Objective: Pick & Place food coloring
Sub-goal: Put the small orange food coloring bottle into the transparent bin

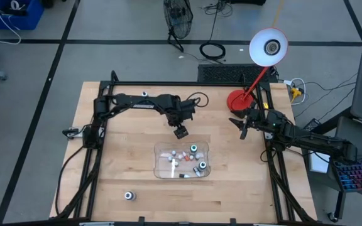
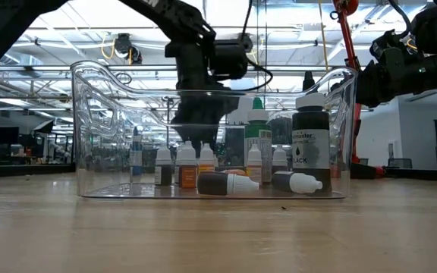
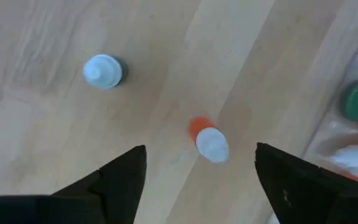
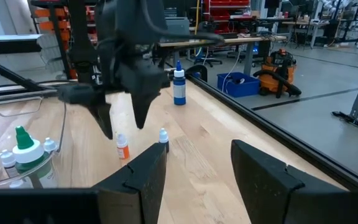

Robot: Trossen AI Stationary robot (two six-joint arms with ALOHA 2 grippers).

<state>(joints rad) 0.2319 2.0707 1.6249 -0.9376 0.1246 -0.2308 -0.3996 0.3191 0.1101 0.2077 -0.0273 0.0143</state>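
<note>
Hanging over the bench point(image 1: 118, 163) just behind the clear tray point(image 1: 162, 168), the left gripper point(image 1: 180, 132) points down with its fingers spread wide and empty. Between those fingers in the left wrist view stands a small orange bottle point(image 3: 207, 138) with a white cap, outside the tray and just beside its wall; a small white-capped dark bottle point(image 3: 103, 71) stands a little farther off on the bare wood. The right wrist view shows the same pair under the left gripper, plus a taller blue bottle point(image 4: 178, 84) standing near the bench edge. One more bottle point(image 1: 129, 196) stands alone near the front-left of the bench, well apart from the tray.

Most of the food coloring point(image 2: 226, 171) sits inside the tray: small white-capped bottles upright in a cluster, two dark ones lying on their sides at the front, a green-topped bottle point(image 2: 257, 140) and a larger dark bottle point(image 2: 310, 144) with a white cap standing behind. The dark bottle's label reads "BLACK"; the green one carries a word ending in "master", the rest unclear.

The right gripper point(image 1: 243, 123) waits at the right side of the bench beside the red base of a desk lamp point(image 1: 239, 99), its fingers apart and holding nothing. A black cable point(image 1: 212, 50) lies coiled on the floor behind the bench.
</note>
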